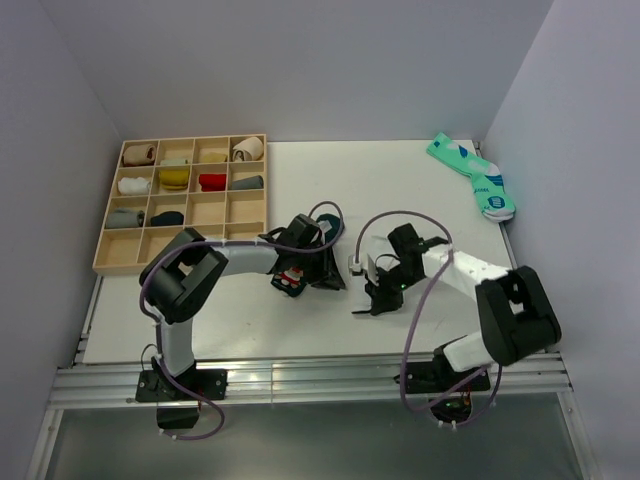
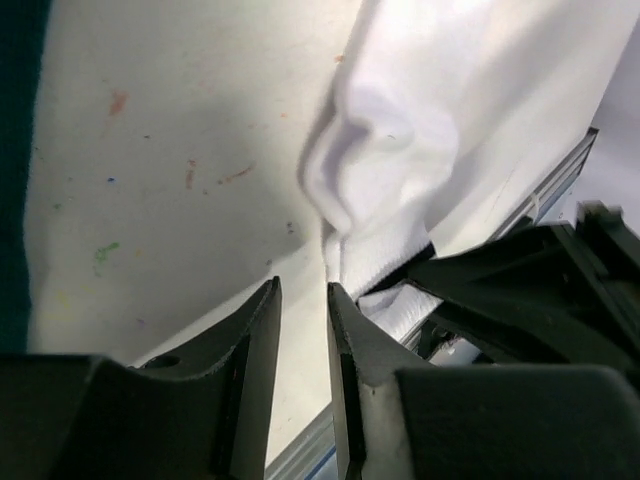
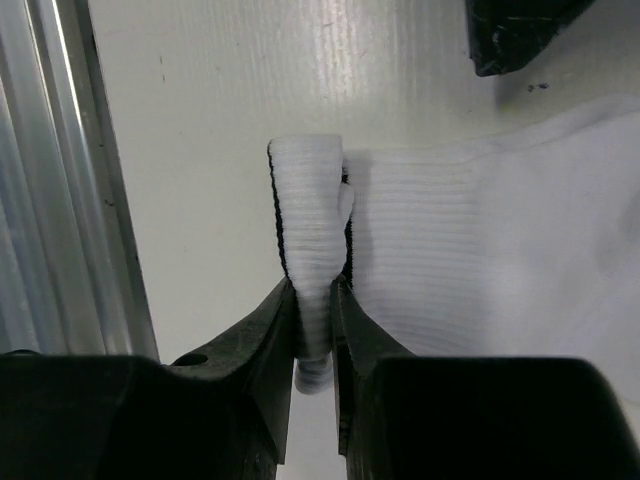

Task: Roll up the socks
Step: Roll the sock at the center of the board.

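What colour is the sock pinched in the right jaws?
The sock is white; right wrist view shows it best.

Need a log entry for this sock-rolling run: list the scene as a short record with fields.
right gripper: shut on a folded edge of the white ribbed sock
left gripper: narrowly open, nothing between its fingers, close to the white ribbed sock
dark green sock with a red-and-white figure: at the left gripper, near the table's middle
wooden compartment tray: far left, holding rolled socks
mint-green sock pair: far right corner, lying flat
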`<state>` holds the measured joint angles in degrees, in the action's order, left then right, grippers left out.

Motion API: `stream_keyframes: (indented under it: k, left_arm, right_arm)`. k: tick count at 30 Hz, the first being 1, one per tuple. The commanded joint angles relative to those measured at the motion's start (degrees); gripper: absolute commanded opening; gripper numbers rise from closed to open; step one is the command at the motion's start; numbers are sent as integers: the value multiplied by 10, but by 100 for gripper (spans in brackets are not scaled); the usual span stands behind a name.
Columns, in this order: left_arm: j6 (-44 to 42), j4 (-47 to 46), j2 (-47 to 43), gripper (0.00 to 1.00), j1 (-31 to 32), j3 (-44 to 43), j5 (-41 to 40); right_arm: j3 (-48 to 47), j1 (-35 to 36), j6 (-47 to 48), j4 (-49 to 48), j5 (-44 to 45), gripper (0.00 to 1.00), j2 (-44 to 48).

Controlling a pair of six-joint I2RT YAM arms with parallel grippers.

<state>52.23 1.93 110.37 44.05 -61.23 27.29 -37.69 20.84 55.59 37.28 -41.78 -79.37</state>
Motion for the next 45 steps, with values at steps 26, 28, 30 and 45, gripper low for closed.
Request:
stream_keyframes:
  k: [26, 28, 30, 45]
  left_arm:
    - [-165, -429, -10, 41, 68, 93, -57]
    - [-175, -445, -3, 41, 68, 95, -44]
    - [-179, -452, 2, 41, 68, 96, -33]
    - [-194, -463, 49, 47, 72, 92, 5]
  right_arm:
    - [-295, -125, 59, 293, -86, 11, -351]
    - [-305, -126, 60, 302, -88, 11, -359]
    - [-314, -128, 63, 314, -94, 11, -367]
    - [-350, -136, 56, 340, -103, 11, -415]
